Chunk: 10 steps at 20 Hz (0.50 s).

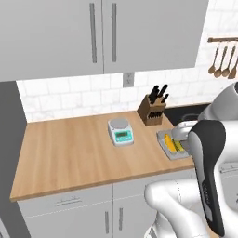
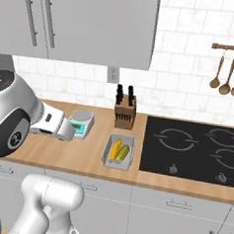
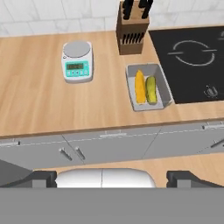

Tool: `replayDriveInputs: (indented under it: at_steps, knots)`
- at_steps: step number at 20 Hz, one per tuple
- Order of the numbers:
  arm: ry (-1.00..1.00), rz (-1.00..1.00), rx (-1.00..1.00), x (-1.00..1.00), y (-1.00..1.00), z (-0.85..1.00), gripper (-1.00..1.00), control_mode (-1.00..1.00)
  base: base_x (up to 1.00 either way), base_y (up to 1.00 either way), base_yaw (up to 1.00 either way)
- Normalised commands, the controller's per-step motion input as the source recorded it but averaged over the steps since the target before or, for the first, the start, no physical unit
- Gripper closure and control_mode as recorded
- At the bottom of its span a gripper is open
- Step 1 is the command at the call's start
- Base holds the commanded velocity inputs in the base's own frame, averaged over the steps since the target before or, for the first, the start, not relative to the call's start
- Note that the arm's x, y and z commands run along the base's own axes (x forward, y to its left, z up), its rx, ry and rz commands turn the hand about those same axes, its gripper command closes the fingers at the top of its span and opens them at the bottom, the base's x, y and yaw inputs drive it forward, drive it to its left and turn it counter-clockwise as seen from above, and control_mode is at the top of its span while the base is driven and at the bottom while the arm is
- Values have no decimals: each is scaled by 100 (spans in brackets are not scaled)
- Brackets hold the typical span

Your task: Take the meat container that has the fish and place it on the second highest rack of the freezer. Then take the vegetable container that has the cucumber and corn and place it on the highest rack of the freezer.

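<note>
Seen from the hand view, the pincer (image 3: 112, 181) hung well back from the counter's front edge and above it, its two fingers spread as wide as they go with nothing between them. That released stance suited an approach, I judged, since the tray ahead was too broad for anything narrower.

Furthest to the pincer's left and well ahead of it sat the kitchen scale (image 3: 77, 61), flat on the wooden counter (image 3: 35, 100), its display facing the front; it looked like a bystander, set clear of the working path. Further right and further back stood the knife block (image 3: 132, 35), against the tiled wall, handles up.

Just in front of the block, ahead of the pincer and slightly to its right, lay the vegetable container (image 3: 162, 85), a shallow grey tray with its long side running away from the hand. Inside it lay the corn (image 3: 140, 86) and the cucumber (image 3: 151, 89), side by side and touching, both lengthwise along the tray. The tray sat near the counter's front edge, which should make its near rim easy to reach. Touching nothing, it lay just beside the cooktop (image 3: 192, 61), the thing furthest to the pincer's right.

No meat container lay on this counter, so I took the vegetable step to be the one in hand.
</note>
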Motion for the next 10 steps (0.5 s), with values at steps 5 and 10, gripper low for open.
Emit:
replayDriveInputs:
  at_steps: [5,10]
  knots:
    - [0,0,0,0,0,0,-100,100,41,-1,0]
    - [0,0,0,0,0,0,-100,100,38,0,0]
